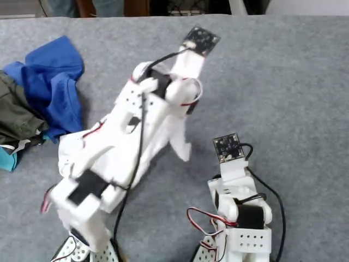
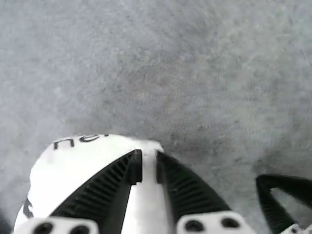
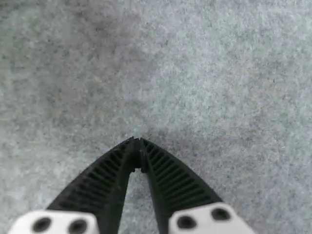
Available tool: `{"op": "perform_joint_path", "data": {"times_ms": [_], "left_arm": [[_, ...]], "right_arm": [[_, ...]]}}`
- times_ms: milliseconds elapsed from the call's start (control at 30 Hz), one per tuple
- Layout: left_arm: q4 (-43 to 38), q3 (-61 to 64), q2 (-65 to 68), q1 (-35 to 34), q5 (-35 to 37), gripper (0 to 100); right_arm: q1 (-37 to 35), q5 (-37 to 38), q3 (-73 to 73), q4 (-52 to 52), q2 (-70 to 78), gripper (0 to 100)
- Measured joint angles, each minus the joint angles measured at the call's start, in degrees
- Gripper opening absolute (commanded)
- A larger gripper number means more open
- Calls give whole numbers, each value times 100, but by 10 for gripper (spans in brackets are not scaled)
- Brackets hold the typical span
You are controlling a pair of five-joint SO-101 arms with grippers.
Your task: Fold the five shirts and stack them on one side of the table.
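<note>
Left gripper (image 2: 146, 158): fingers pressed nearly together, pinching a fold of the white shirt (image 2: 73, 165) right at the tips. A strip of fabric runs back between the fingers, and the rest bulges out to one side just under them, with some dark print on it. From the high view a pointed flap of that shirt hangs beside the left arm (image 1: 125, 142), below the wrist. Can't tell whether any of it touches the table (image 3: 219, 73). Right gripper (image 3: 137, 142): closed tip to tip, nothing between the fingers, grey table surface directly beneath. It sits near the left gripper, off to its side, apart from it and not touching the white shirt. In the high view the right arm (image 1: 240, 218) is tucked back and short, and the left arm is stretched diagonally well past it. Farther out, well apart from both grippers on the left arm's outer side, an unfolded heap lies at the table edge. The blue shirt (image 1: 52, 82) is crumpled on top, nearest the left arm. The olive shirt (image 1: 16, 117) is touching it on the far side. A bit of teal shirt (image 1: 6, 158) pokes out beneath the olive one.
</note>
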Motion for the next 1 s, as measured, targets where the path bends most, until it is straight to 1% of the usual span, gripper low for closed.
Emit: {"op": "perform_joint_path", "data": {"times_ms": [67,133,233,300,367,433,600,700,833,933,1000], "left_arm": [[659,-958,554,-105,413,252],[993,-1600,888,-360,844,252],[1116,-1829,879,-932,1125,252],[1152,-1741,730,-1275,1134,252],[1160,-1389,448,-1442,1116,250],[1160,-826,-44,-1468,932,234],[1178,818,-1626,-1468,448,232],[1187,1723,-2418,-1714,255,232],[1081,2787,-2857,-2576,202,232],[571,3701,-2857,-3393,123,232],[18,4387,-2857,-3877,-88,231]], "right_arm": [[0,0,0,0,0,15],[0,0,0,0,0,15],[0,0,0,0,0,15],[0,0,0,0,0,15],[0,0,0,0,0,15],[0,0,0,0,0,15],[0,0,0,0,0,15],[0,0,0,0,0,15],[0,0,0,0,0,15],[0,0,0,0,0,15],[0,0,0,0,0,15]]}}
